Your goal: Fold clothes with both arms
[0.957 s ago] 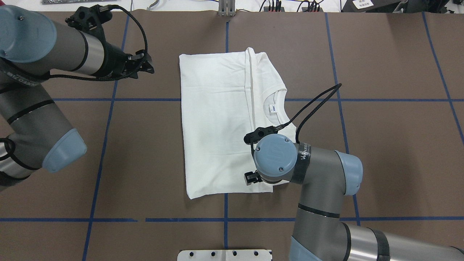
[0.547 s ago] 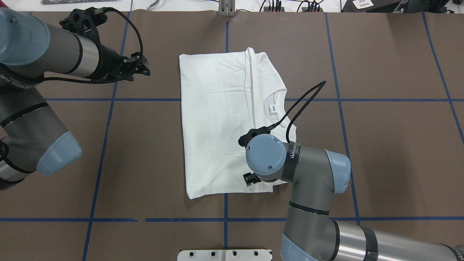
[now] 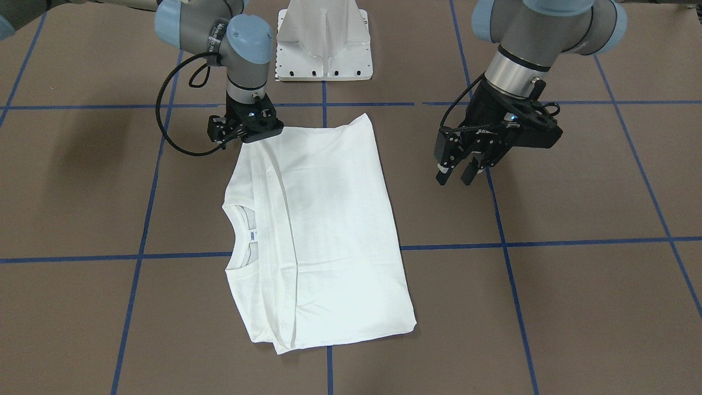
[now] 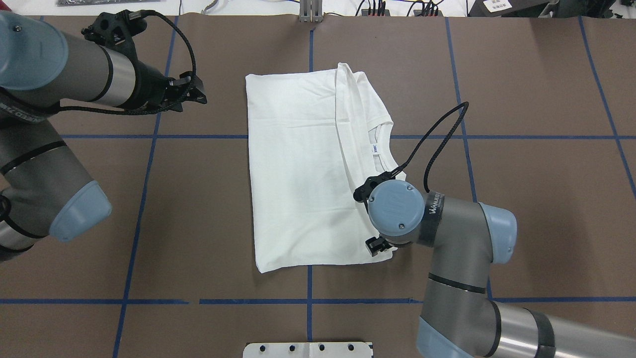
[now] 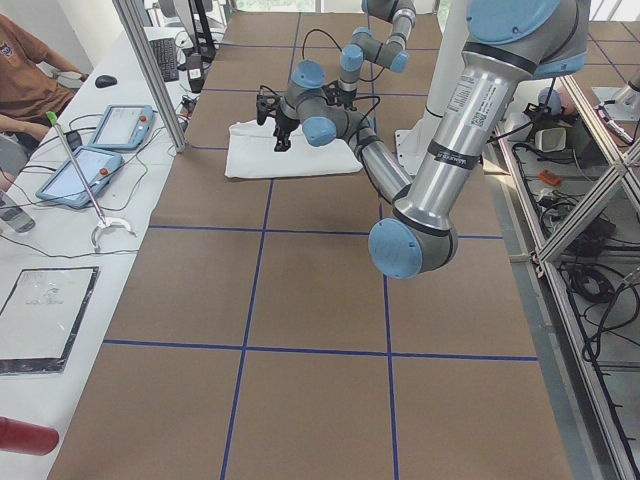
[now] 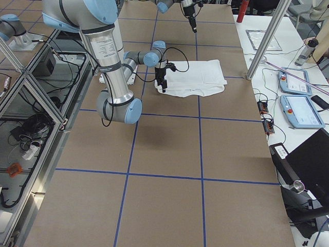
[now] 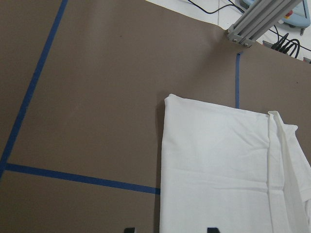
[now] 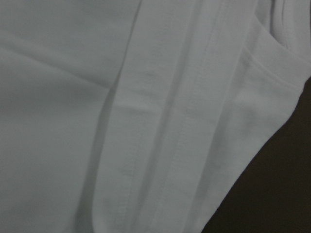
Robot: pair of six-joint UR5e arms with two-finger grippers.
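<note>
So the white shirt (image 4: 298, 174) is lying folded in the middle of the brown desk (image 4: 521, 199), right across the crossing of the blue tape lines (image 4: 497, 136), collar (image 4: 380, 136) poking out on the robot's right side. Around it there's not much on the desk itself, just the white base plate (image 4: 308, 349) at the robot's edge. Two tablets (image 5: 95, 150) sit on a side table past the far edge. The left fingers (image 3: 468, 173) hang spread apart above bare desk, well clear of the shirt. The right fingers (image 3: 249, 130) are down at the shirt's near corner on the collar side, but the right arm (image 4: 397, 214) and its looping black cable (image 4: 437, 134) sit right on top of that corner from above. The wrist camera there only gets a blurry close-up of seams, so I honestly can't tell if they're pinching the cloth or not.
</note>
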